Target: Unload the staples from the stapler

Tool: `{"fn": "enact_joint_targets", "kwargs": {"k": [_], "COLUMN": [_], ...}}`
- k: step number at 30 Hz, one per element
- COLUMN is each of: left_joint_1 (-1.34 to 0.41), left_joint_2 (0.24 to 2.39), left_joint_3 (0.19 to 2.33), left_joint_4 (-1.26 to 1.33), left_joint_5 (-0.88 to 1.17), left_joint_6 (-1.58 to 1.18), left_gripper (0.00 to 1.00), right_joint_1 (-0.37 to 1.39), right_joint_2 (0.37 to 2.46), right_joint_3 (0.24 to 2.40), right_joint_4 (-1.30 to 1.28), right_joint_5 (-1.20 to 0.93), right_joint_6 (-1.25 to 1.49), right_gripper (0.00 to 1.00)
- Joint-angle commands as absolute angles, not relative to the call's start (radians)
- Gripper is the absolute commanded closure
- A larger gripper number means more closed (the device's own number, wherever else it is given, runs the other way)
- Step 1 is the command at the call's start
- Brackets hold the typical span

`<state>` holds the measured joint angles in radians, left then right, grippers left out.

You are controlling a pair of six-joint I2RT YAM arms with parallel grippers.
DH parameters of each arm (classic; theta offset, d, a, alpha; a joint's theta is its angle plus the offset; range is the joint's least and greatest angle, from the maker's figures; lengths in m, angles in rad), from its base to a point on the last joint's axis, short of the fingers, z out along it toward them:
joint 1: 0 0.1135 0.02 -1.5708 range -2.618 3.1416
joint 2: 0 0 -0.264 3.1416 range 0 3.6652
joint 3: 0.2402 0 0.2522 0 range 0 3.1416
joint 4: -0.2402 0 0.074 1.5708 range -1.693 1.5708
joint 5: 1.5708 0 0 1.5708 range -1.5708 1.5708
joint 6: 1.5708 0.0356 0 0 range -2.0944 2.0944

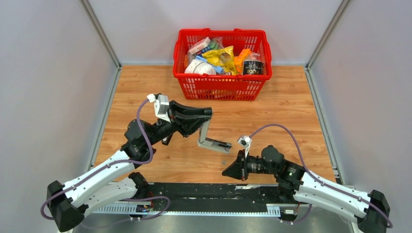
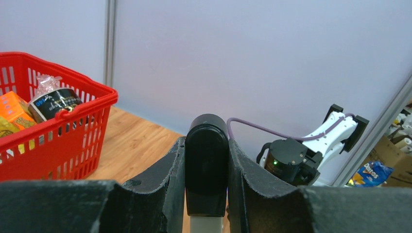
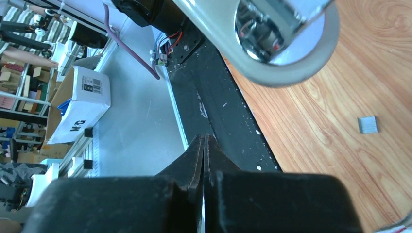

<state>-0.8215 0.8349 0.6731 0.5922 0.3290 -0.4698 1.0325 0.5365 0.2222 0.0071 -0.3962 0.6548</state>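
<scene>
The stapler hangs open over the middle of the table, its grey base angled down and its top arm swung up. My left gripper is shut on the black end of that top arm, which sits squeezed between both fingers. In the right wrist view the stapler's rounded grey end looms at the top. A short silvery strip of staples lies loose on the wood, seen from above as a small bit just below the stapler. My right gripper rests low near the front edge, shut with nothing between its fingers.
A red basket full of packaged goods stands at the back centre. Grey walls close in the left, right and back sides. The black mounting rail runs along the near edge, right under my right gripper.
</scene>
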Motion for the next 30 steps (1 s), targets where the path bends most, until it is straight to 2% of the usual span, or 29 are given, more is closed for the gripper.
{"fn": "enact_joint_targets", "kwargs": {"k": [1, 8, 14, 20, 30], "left_joint_1": [-0.821, -0.821, -0.821, -0.821, -0.821], "left_joint_2": [0.807, 0.792, 0.807, 0.816, 0.834], "left_joint_3": [0.695, 0.693, 0.703, 0.701, 0.676], "left_joint_4": [0.703, 0.65, 0.583, 0.499, 0.505], "left_joint_5": [0.31, 0.308, 0.302, 0.298, 0.291], "left_joint_6": [-0.462, -0.433, -0.423, -0.408, -0.423], "left_gripper": [1.0, 1.0, 1.0, 1.0, 1.0], "right_joint_1": [1.039, 1.039, 1.039, 1.039, 1.04], "right_joint_2": [0.499, 0.486, 0.572, 0.647, 0.79], "right_joint_3": [0.302, 0.451, 0.563, 0.595, 0.635], "right_joint_4": [-0.096, -0.31, -0.345, -0.287, -0.149], "right_joint_5": [-0.336, -0.249, -0.094, -0.003, 0.161], "right_joint_6": [0.597, 0.502, 0.457, 0.451, 0.449], "right_gripper": [1.0, 1.0, 1.0, 1.0, 1.0]}}
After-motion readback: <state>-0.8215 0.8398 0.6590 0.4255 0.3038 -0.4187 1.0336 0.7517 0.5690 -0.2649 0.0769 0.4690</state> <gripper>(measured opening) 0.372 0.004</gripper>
